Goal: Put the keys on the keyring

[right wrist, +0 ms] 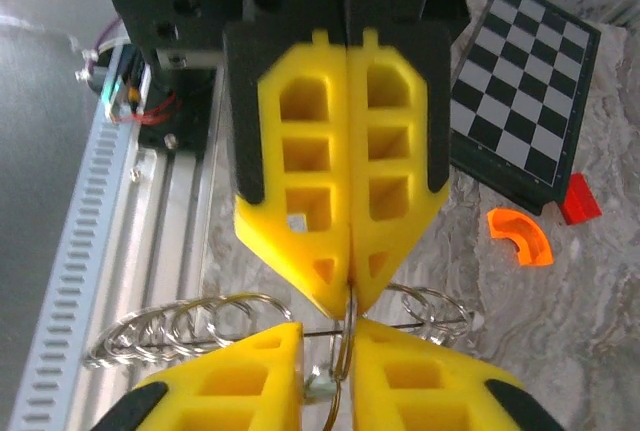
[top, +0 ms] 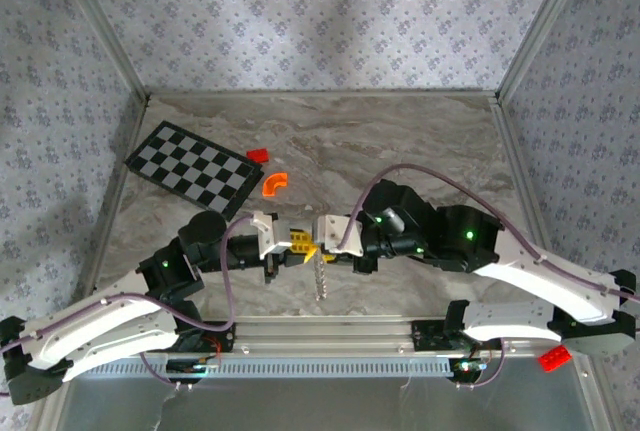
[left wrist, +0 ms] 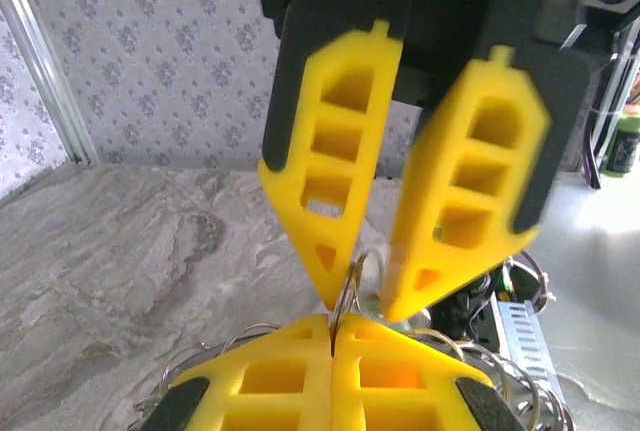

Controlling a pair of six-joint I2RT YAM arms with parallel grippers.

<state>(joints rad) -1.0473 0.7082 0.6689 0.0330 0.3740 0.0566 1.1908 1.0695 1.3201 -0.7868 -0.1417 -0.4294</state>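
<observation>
The grey marbled table point(top: 400, 141) carried a checkerboard point(top: 195, 168) lying flat at its far left. A small red block point(top: 258, 155) sat just beside the board's right corner. An orange curved piece point(top: 274, 184) lay near both.

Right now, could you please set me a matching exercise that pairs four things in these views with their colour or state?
Things:
1. checkerboard
2. curved piece
3. left gripper
4. right gripper

Colour or state:
A. jaws apart around the keyring
B. black and grey squares
C. shut on the keyring
D. orange

Pairs: 1-B, 2-D, 3-C, 4-A.
</observation>
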